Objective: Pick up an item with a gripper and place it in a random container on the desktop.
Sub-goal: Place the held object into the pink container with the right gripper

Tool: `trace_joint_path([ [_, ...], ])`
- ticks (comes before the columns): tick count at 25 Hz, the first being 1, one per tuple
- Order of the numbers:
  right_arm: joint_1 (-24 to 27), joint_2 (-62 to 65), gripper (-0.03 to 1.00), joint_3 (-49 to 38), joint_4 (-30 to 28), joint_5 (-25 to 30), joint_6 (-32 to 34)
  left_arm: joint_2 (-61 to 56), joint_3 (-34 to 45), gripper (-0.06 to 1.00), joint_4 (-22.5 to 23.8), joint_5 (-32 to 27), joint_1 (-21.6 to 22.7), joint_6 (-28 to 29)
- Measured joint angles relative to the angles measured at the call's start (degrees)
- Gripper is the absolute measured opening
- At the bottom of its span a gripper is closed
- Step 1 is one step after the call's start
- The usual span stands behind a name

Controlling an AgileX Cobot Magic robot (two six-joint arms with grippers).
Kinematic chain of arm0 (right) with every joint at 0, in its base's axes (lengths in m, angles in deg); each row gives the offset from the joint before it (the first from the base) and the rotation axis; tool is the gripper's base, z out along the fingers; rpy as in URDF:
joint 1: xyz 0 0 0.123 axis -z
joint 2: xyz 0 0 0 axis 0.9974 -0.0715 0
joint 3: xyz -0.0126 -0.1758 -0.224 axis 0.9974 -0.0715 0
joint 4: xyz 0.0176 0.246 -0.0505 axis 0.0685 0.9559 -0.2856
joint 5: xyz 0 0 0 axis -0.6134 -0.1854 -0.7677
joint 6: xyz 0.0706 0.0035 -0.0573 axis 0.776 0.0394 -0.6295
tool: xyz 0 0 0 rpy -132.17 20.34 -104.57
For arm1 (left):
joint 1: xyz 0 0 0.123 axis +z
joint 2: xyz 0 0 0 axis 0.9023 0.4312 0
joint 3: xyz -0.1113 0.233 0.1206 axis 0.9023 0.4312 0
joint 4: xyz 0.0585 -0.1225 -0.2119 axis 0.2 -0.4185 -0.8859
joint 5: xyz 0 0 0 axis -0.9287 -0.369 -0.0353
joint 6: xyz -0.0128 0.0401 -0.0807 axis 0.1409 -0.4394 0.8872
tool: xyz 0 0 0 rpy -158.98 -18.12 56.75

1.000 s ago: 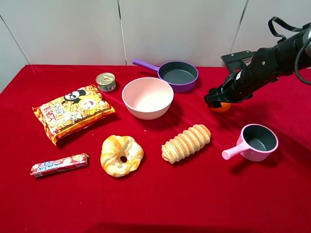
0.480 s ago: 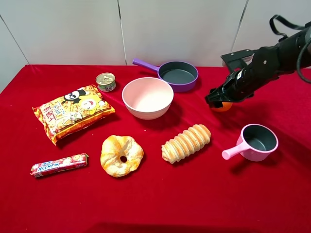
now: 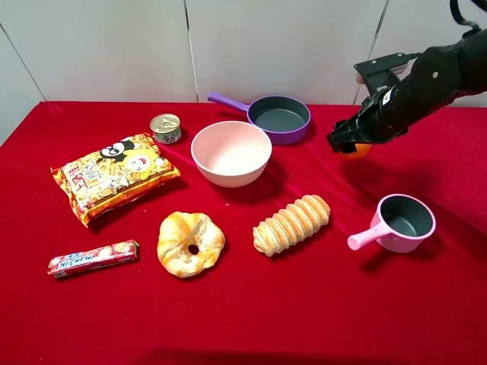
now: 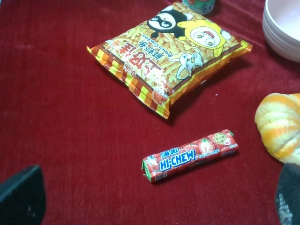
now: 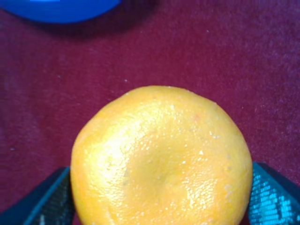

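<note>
Red cloth covers the tabletop [image 3: 304, 319]. Nearest, the left arm's black fingers [image 4: 21, 197] stand wide apart and empty above a red candy stick [image 4: 190, 154]. Mid-table sits the wide pale pink bowl [image 3: 228, 173]; farther right, the right arm's dark fingers [image 5: 44, 201] clamp the small dimpled orange mandarin [image 3: 356, 150] above the cloth.

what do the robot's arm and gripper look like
The right arm is bulky, black and jointed, with a black cable looping above it and a flat dark bracket near the wrist. The right gripper is a dark claw; its finger pads look teal and textured up close.
</note>
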Motion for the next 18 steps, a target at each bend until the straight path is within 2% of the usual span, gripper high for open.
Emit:
trace_joint_path([
  [18, -9.0, 2.4, 0.54, 2.5, 0.1, 2.8, 0.0, 0.0, 0.0, 0.97, 0.0, 0.0, 0.0, 0.0],
])
